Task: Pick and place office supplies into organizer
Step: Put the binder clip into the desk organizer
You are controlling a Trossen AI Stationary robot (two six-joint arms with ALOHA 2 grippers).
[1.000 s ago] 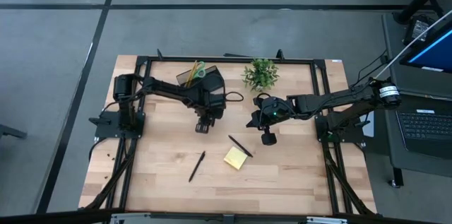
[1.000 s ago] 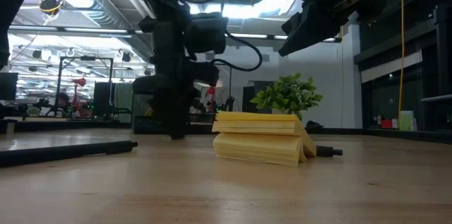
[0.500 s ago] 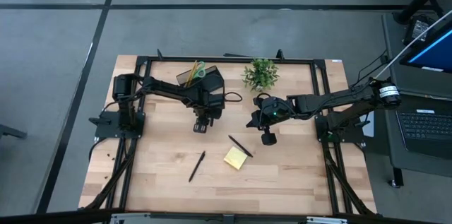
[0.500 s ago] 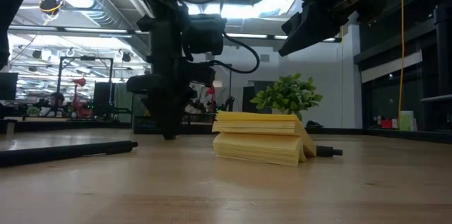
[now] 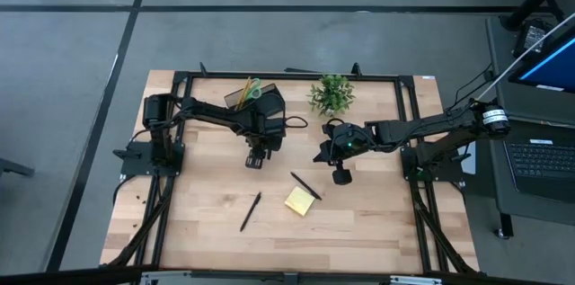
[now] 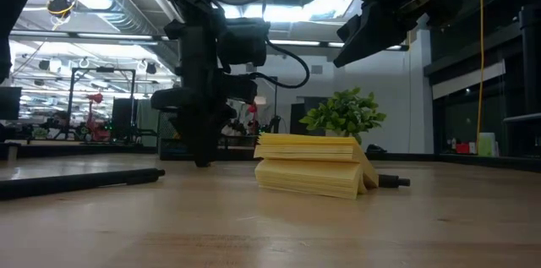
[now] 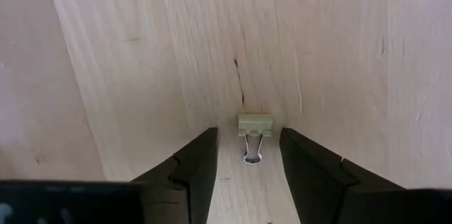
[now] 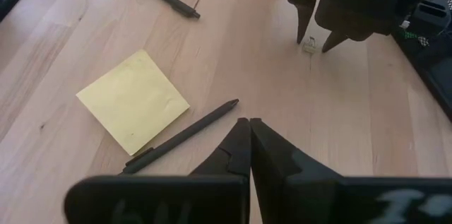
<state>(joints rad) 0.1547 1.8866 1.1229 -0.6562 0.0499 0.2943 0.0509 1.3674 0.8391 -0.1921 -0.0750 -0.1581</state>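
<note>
The left gripper (image 5: 256, 161) points down at the light wooden table (image 5: 207, 231), near its middle. Its two dark fingers (image 7: 191, 171) are spread apart, and a small pale green binder clip with silver wire handles (image 7: 253, 128) lies on the wood in the gap between them. The fingers stand on either side of the clip and do not squeeze it. From the right wrist view, the same clip (image 8: 308, 44) shows as a tiny pale thing under the left gripper (image 8: 315, 40).

The right gripper (image 5: 340, 175) hangs above the table, to the right of the middle. Its fingers (image 8: 236, 146) are pressed together and hold nothing.

A square yellow sticky-note pad (image 5: 300, 200) lies flat on the table. A thin black pen (image 5: 305, 186) lies just beside it. Another thin black pen (image 5: 251, 211) lies farther to the left, apart from the pad.

The small black organizer box with see-through walls (image 5: 244, 96) sits at the far edge of the table. Green-handled scissors (image 5: 255, 89) and a wooden pencil (image 5: 246, 92) stick up out of it. A small green potted plant (image 5: 331, 93) stands to the right of the box.

No words or labels can be read on any of these things.
</note>
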